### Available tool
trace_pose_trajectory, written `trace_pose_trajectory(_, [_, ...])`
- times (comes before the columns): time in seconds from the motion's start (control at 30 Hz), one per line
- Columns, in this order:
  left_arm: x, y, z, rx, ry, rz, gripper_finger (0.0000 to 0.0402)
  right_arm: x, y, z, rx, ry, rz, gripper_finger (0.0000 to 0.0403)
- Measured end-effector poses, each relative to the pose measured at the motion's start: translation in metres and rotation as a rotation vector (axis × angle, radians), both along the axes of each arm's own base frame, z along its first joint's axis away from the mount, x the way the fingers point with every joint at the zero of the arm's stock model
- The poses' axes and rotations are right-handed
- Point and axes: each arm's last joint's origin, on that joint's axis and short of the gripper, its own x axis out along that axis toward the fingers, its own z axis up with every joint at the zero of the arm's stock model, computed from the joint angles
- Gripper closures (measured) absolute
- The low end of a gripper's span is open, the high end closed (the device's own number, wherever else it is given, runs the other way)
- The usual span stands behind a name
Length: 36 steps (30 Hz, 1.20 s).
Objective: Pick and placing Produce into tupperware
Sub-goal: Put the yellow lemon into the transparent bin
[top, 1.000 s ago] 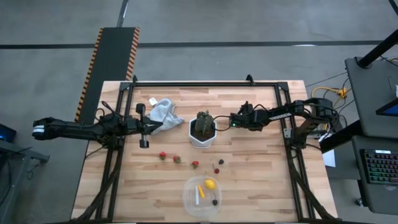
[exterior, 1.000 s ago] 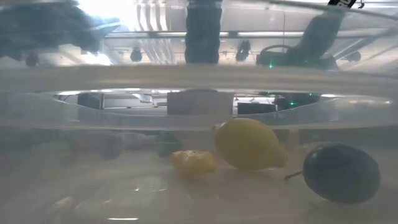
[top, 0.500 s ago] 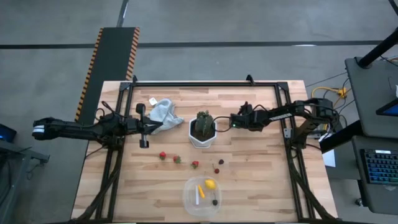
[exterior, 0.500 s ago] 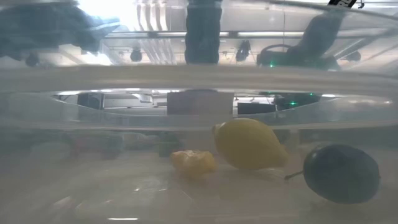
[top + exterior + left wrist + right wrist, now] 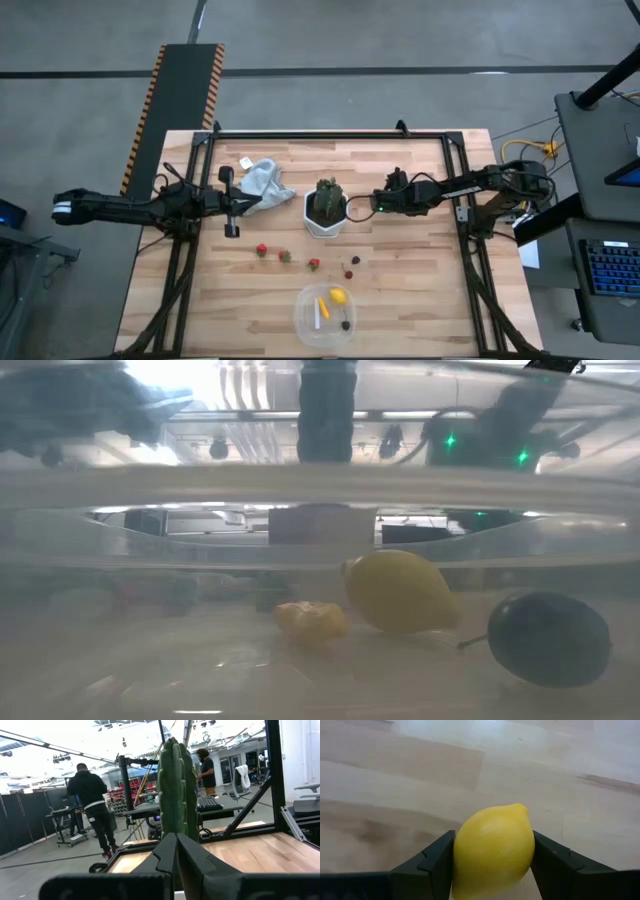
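Note:
My right gripper is beside the white plant pot, on its right, shut on a yellow lemon. The clear round tupperware stands at the near edge. It holds another lemon, a thin yellow piece and a dark berry. Three red strawberries and two dark berries lie on the wood between pot and tub. My left gripper waits shut at the table's left, its fingers pointing at the spiky plant. My right gripper pinches the lemon between its two fingers, one on each of the lemon's bulging sides. The fingers slant down from the table's right. The lemon's pointed tip faces away from the wrist, over the wooden top.
A crumpled white cloth lies at the back left of the pot. A black frame runs around the table. People stand in the room beyond the table.
My right gripper has shifted a little toward the table's near edge, staying beside the plant pot. The fruit in the tupperware has not moved.

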Motion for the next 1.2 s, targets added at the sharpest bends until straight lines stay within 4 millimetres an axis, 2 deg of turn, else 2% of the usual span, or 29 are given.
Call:
trace_pose_trajectory(0.27, [0.0, 0.0, 0.0, 0.0, -0.001, -0.001, 0.0402, -0.006, 0.027, 0.031, -0.016, -0.115, 0.134, 0.0198])
trace_pose_trajectory(0.57, [0.0, 0.0, 0.0, 0.0, -0.003, -0.001, 0.0402, -0.025, 0.073, 0.078, -0.043, -0.317, 0.372, 0.0198])
trace_pose_trajectory(0.77, [0.0, 0.0, 0.0, 0.001, -0.004, -0.005, 0.0402, -0.03, 0.106, 0.101, -0.107, -0.364, 0.556, 0.0198])
trace_pose_trajectory(0.97, [0.0, 0.0, 0.003, 0.002, -0.017, -0.005, 0.0402, -0.026, 0.134, 0.117, -0.14, -0.365, 0.707, 0.0198])
trace_pose_trajectory(1.2, [-0.001, 0.0, 0.006, 0.003, -0.042, -0.004, 0.0402, -0.005, 0.168, 0.129, -0.168, -0.335, 0.837, 0.0198])
